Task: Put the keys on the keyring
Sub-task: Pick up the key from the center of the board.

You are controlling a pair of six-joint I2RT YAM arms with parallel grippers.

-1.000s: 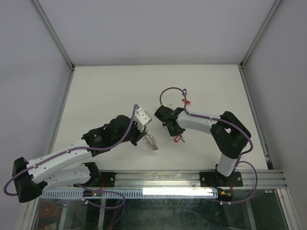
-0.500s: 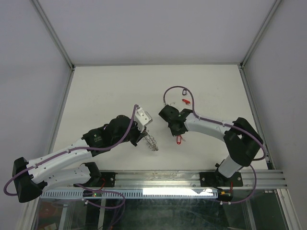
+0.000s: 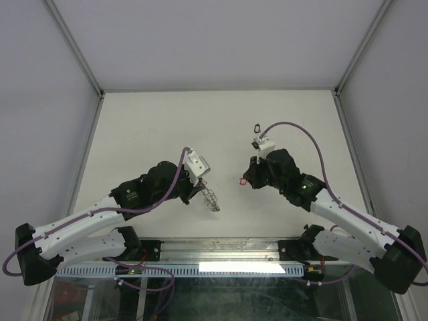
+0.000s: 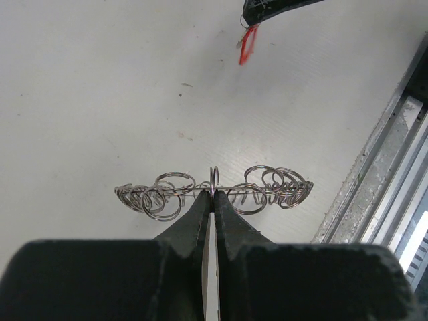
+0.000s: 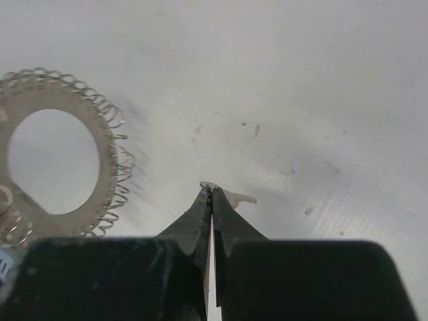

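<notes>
White tabletop [image 3: 147,127], grey walls on three sides. I list from my left.

1. left gripper [image 3: 199,190]: jaws pinched fully together on the keyring [image 3: 210,198], which stands on edge, with wire loops fanning out to either side of the grip.
2. red-tagged key [image 3: 243,180]: at centre, clamped in the tightly closed right gripper [image 3: 249,179]. It is near the keyring but apart from it.
3. black-tagged key [image 3: 257,127]: further back, lying loose on the tabletop. I cannot make out its detail.

Keyring [image 5: 53,93] cut off at 9 o'clock edge, right wrist view. Red-tagged key [image 4: 249,45] blurred, blade indiscernible, left wrist view.
</notes>
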